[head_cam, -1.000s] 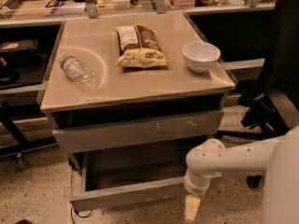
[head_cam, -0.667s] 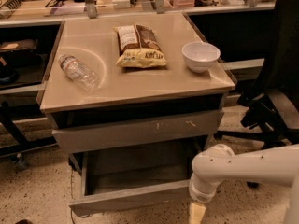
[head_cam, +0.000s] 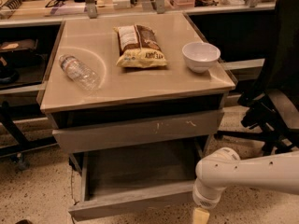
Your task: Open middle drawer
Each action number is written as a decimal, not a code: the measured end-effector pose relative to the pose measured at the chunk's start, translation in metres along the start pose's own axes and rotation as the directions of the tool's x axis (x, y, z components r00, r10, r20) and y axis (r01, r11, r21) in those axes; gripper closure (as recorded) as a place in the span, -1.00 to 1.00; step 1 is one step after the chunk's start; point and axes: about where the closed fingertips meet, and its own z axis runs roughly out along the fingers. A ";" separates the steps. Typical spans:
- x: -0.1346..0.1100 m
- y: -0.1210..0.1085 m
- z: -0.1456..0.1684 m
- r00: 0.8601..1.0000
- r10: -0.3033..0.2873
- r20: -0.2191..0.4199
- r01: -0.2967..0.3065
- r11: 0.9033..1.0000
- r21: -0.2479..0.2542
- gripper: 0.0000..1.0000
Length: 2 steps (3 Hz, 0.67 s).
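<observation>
Item: pincer point(head_cam: 201, 215), one. It sat at the bottom edge of the frame, right of centre, under the white arm point(head_cam: 252, 171) that entered from the lower right. Only a pale yellow tip showed, just beside the right end of the open drawer's front. It was open; whether it touched the front could not be told.

Item: middle drawer point(head_cam: 133, 204), one. Lower centre, pulled well out, its grey tray inside exposed. Above it was one scratched drawer front point(head_cam: 140, 130), pushed in.

Change since a second ago: the arm's wrist had shifted slightly right and down. The drawer stood slightly further out, and the things on top had not moved.

Bench point(head_cam: 154, 80) top: one plastic bottle point(head_cam: 78, 72) lying at left, one snack bag point(head_cam: 139, 46) at centre, one white bowl point(head_cam: 201, 56) at right.

Right edge: one black chair point(head_cam: 275, 101).
</observation>
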 end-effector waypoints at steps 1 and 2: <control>-0.003 -0.002 -0.001 1.000 0.009 0.019 -0.009 1.000 0.003 -1.00; -0.016 -0.013 0.000 0.997 -0.063 0.043 0.062 0.998 0.008 -1.00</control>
